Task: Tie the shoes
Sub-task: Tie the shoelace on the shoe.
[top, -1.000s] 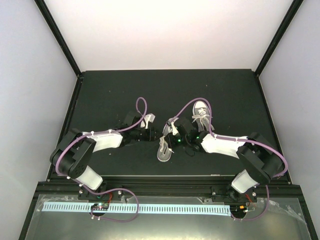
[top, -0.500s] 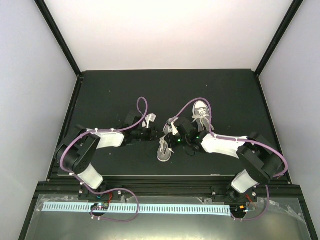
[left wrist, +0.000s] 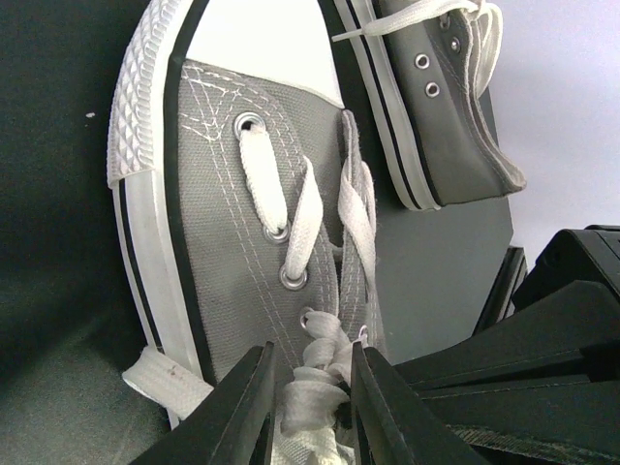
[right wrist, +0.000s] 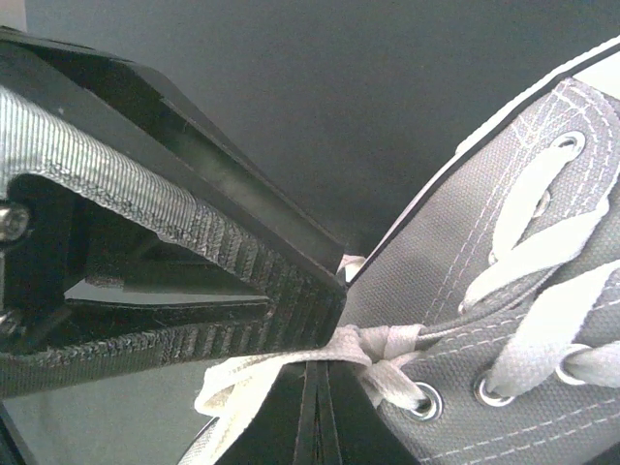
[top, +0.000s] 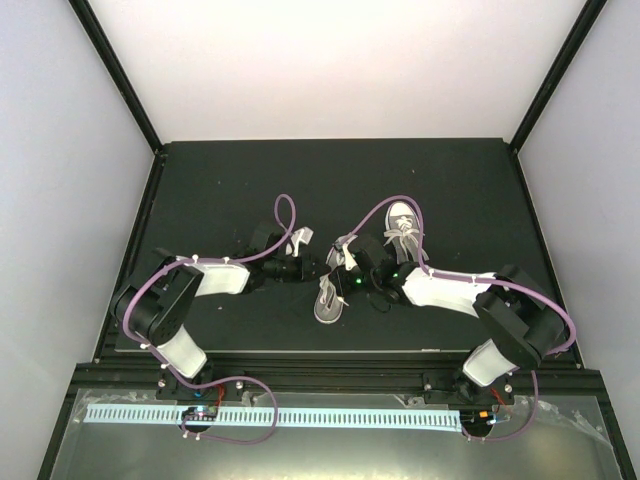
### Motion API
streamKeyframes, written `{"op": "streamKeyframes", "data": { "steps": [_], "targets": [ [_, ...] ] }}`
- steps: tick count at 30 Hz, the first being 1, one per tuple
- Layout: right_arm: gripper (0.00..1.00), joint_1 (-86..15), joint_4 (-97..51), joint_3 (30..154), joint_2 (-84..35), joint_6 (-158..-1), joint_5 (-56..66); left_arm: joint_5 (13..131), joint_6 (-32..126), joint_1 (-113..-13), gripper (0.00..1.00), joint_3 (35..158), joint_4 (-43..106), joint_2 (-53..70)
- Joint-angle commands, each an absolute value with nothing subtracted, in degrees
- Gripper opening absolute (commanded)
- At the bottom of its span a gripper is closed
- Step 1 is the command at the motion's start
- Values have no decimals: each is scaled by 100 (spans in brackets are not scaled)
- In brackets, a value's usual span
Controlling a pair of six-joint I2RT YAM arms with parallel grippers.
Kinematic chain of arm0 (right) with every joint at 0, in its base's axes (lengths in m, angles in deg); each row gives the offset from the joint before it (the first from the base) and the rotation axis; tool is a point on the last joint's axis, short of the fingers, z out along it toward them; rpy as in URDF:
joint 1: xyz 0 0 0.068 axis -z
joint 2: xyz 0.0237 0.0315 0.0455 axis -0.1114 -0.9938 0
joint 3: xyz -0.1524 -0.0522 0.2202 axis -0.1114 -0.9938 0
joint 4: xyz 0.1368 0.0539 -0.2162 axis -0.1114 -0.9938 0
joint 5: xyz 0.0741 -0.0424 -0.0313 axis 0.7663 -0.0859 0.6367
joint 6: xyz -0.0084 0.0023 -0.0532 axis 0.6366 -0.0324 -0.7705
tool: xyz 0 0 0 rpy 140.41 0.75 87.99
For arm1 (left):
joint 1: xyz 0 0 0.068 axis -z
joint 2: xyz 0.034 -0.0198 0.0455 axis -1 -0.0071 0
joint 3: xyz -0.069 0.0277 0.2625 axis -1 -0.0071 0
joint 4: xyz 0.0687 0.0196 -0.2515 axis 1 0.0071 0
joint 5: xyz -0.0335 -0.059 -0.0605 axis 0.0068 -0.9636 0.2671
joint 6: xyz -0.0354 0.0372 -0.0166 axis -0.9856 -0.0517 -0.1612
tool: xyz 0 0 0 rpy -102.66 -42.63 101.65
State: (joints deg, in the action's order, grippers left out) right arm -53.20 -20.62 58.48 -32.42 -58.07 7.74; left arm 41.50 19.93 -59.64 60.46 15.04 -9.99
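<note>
Nearest the arms on the bench (top: 220, 190), the near shoe (top: 330, 298) lies between both grippers, heel toward them. The left gripper (left wrist: 310, 407) has its fingers straddling the bunched lace (left wrist: 315, 373) at the tongue; the right gripper (right wrist: 325, 339) pinches a lace end (right wrist: 281, 373) at the knot. The far shoe (top: 402, 228) lies beyond.

— What fills the left of the frame?
— The left gripper (right wrist: 325, 363), its black ribbed fingers (right wrist: 194, 242) at a white lace (right wrist: 291, 373).
— And the lace?
— It runs from a knot at lower centre, one flat end trailing to the lower left.
— The right side?
— A grey canvas shoe (right wrist: 504, 320) with metal eyelets, crossed laces and a white-edged sole, on a dark table (right wrist: 339, 97).
</note>
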Motion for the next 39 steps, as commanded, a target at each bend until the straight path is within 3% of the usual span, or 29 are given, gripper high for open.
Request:
{"op": "streamKeyframes", "data": {
  "steps": [1, 12, 17, 21, 26, 29, 39],
  "targets": [
    [2, -5299, -2016, 5773, -3098, -5833, 552, 4086, 1955, -5995, 24, 6031, 1396, -1061],
    [2, -5305, -2027, 5744, -3057, -5834, 534, 3973, 1834, -5995, 14, 6002, 1248, -1100],
    [2, -5303, -2040, 5753, -3036, -5834, 506, 3940, 1813, -5992, 2, 5991, 1216, -1085],
    [3, -5298, -2189, 5789, -2932, -5873, 413, 4026, 1787, -5989, 1, 5962, 1181, -1021],
    [33, -5301, -2590, 5883, -2468, -5925, 249, 4200, 1718, -5993, 2, 5922, 1158, -840],
    [46, -5341, -2905, 5897, -2135, -5931, 91, 4214, 1682, -5994, 2, 5913, 1124, -806],
    [57, -6081, -4069, 6457, -2195, -5755, -661, 4125, 1663, -5989, 2, 5880, 1069, -826]
  ]
}}
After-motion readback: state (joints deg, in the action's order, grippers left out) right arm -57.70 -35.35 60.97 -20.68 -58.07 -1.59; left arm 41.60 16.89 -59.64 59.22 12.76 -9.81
